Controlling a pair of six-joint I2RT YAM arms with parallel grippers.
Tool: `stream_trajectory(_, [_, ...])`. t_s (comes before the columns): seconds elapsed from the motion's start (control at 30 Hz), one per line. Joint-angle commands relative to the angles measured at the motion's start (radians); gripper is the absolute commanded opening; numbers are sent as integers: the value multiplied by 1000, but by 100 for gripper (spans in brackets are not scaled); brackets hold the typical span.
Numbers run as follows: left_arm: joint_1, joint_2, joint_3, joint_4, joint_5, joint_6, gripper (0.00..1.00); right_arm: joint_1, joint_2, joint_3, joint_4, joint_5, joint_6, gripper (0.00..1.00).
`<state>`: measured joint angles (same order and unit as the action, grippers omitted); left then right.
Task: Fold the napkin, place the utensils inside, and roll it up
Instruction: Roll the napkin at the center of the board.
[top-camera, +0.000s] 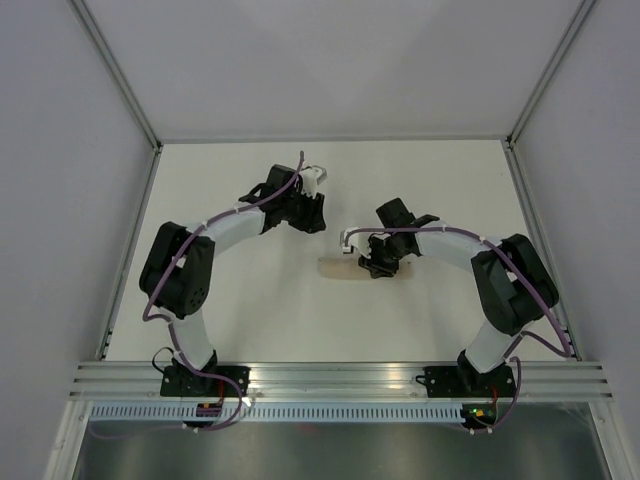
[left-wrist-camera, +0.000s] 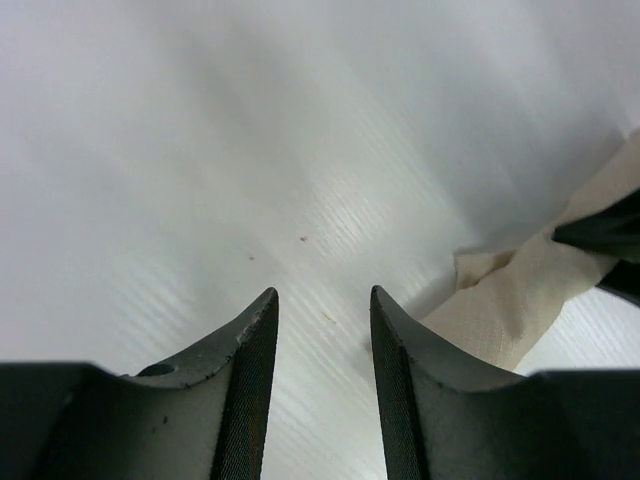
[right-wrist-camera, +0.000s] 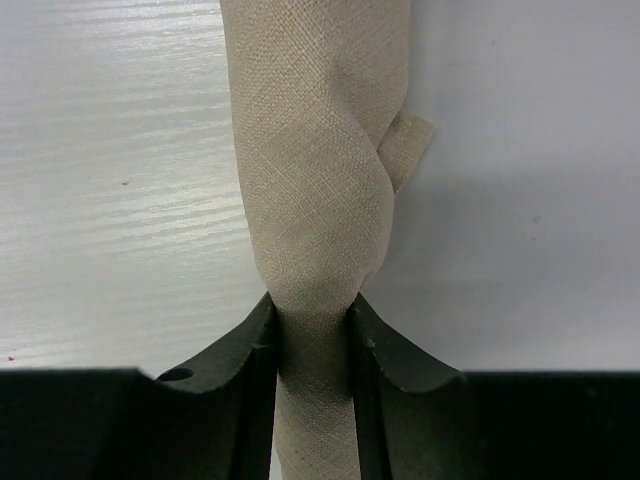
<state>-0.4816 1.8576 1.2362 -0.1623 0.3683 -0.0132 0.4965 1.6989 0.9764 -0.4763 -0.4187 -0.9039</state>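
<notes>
The beige napkin (top-camera: 337, 267) lies rolled into a narrow tube on the white table, left to right near the middle. My right gripper (top-camera: 381, 266) is shut on the roll's right part; in the right wrist view the roll (right-wrist-camera: 318, 180) runs up from between the fingers, pinched narrow there, with a loose corner flap on its right. My left gripper (top-camera: 312, 218) is open and empty, hovering behind and left of the roll; its view shows one end of the napkin (left-wrist-camera: 520, 290) at the right edge. The fork is hidden.
The table (top-camera: 250, 300) is white, with grey walls behind and at both sides and a metal rail (top-camera: 340, 375) along the near edge. The tip of my right gripper's finger (left-wrist-camera: 605, 232) shows at the right edge of the left wrist view.
</notes>
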Motion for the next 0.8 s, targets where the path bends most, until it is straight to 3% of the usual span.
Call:
stream_trajectory(0.0, [5,-93,-15,24,-112,-135,47,-3,100,13,-142,-12,62,13])
stream_trajectory(0.13, [3,-164,-117,53,-149,-192,47,-12,160,74,-215,-46,86,13])
stream_trajectory(0.4, [-11,-421,-438,424,-246,-205,47,-62,318,258,-389,-124,34,13])
stream_trajectory(0.57, [-133,-508,-578,591,-313,-13,48,-79,398,363,-476,-127,14,12])
stream_trajectory(0.77, [-291,-515,-630,699,-390,197,48,-85,464,409,-507,-130,7,12])
